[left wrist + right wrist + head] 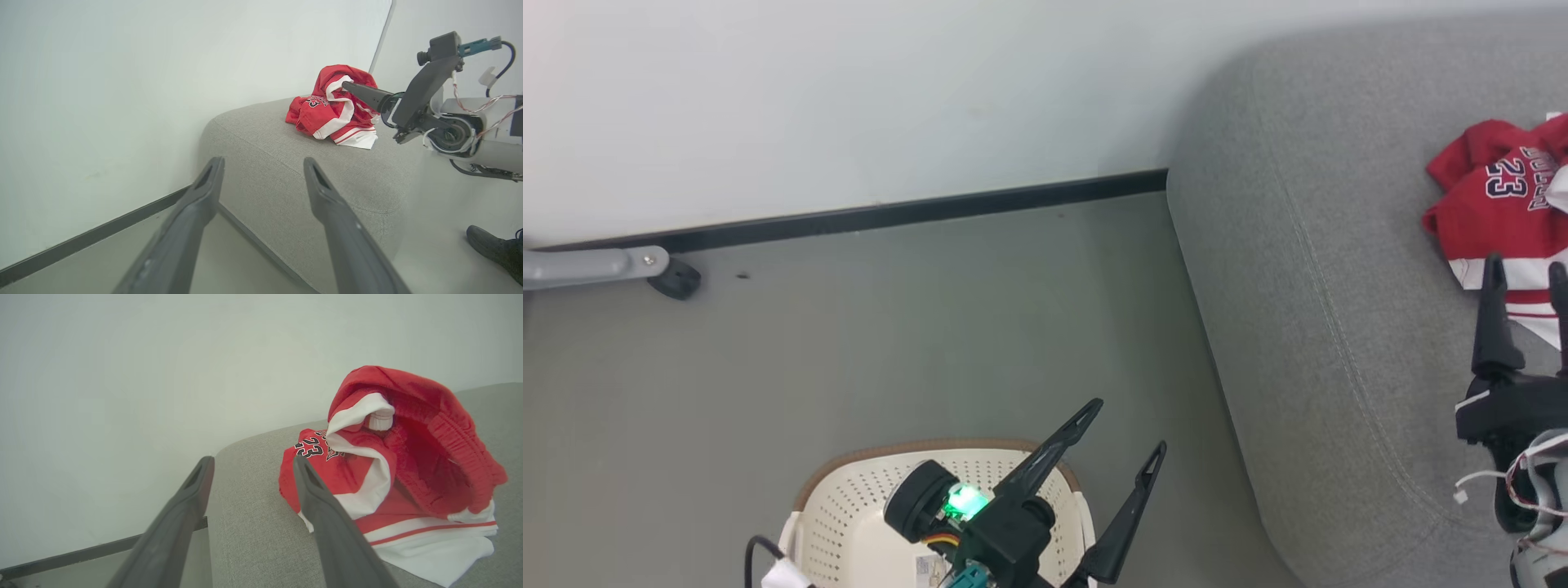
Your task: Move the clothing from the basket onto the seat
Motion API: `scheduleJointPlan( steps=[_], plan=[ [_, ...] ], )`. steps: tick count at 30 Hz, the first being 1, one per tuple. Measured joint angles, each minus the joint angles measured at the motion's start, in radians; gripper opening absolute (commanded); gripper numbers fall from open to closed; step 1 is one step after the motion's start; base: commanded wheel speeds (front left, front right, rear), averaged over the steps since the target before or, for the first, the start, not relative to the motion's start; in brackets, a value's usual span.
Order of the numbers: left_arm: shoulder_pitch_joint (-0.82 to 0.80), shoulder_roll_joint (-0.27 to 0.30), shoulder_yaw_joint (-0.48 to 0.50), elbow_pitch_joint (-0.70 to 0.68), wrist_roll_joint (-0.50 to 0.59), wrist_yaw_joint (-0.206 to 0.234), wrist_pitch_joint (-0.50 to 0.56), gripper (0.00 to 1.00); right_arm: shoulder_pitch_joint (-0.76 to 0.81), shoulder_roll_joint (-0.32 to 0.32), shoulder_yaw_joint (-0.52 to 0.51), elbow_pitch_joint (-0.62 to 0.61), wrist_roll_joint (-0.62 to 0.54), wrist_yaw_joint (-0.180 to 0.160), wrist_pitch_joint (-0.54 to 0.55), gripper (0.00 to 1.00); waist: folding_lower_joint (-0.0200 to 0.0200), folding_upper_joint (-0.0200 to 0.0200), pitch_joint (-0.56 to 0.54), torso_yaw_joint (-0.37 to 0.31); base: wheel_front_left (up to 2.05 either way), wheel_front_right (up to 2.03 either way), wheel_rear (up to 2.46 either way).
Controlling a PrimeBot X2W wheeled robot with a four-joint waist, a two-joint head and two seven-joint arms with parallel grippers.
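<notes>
Clothing on seat, right arm nearest

Position: clothing (1494, 204) lies bunched on the seat (1298, 327), toward the right edge of the head view. It is well apart from the basket (849, 506), which stands on the floor at lower centre. The pile is a red jersey marked "23" with a white-striped hem, with more red fabric humped over it.

Key relation: the pile sits straight ahead of the right gripper (1526, 263), and a little right of its line in the right wrist view. In the head view the heap runs roughly lengthwise along the same line as the fingers. The fingertips overlap the striped hem there, but I cannot tell whether they touch.

Right gripper: fingers spread wide, nothing between them, only grey cushion, wall and the jersey's edge in the gap.

Left gripper (1127, 425): above the basket's far rim, fingers also spread wide and carrying nothing. It points toward the seat's rounded corner and is much farther from the pile.

Basket: the part in view is bare cream plastic.

Judgement: the transfer looks done or nearly so. Any further handling of the pile falls to the right arm.
</notes>
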Motion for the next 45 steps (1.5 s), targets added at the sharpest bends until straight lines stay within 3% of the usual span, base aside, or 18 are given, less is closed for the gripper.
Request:
scheduleJointPlan(
  steps=[13,27,38,45],
  plan=[
    [0.088,0.023,0.070,0.000,-0.024,0.044,-0.025,1.00,0.161,0.054,0.040,-0.162,-0.038,0.003,0.000,1.00,0.0001,0.0001,-0.107,0.075,0.00,0.00,0.00],
    [0.191,0.072,0.263,-0.010,-0.064,0.080,-0.041,1.00,0.287,0.097,0.114,-0.255,-0.067,-0.002,0.000,1.00,0.0002,0.0002,-0.187,0.117,0.00,0.00,0.00],
    [0.266,0.068,0.376,0.020,-0.066,0.088,-0.043,1.00,0.395,0.098,0.130,-0.297,-0.091,-0.019,0.001,1.00,0.0002,0.0003,-0.230,0.128,0.00,0.00,0.00],
    [0.314,0.031,0.448,0.062,-0.063,0.088,-0.047,1.00,0.455,0.096,0.129,-0.315,-0.091,-0.033,0.011,1.00,0.0002,0.0003,-0.257,0.131,0.00,0.00,0.00]
  ],
)
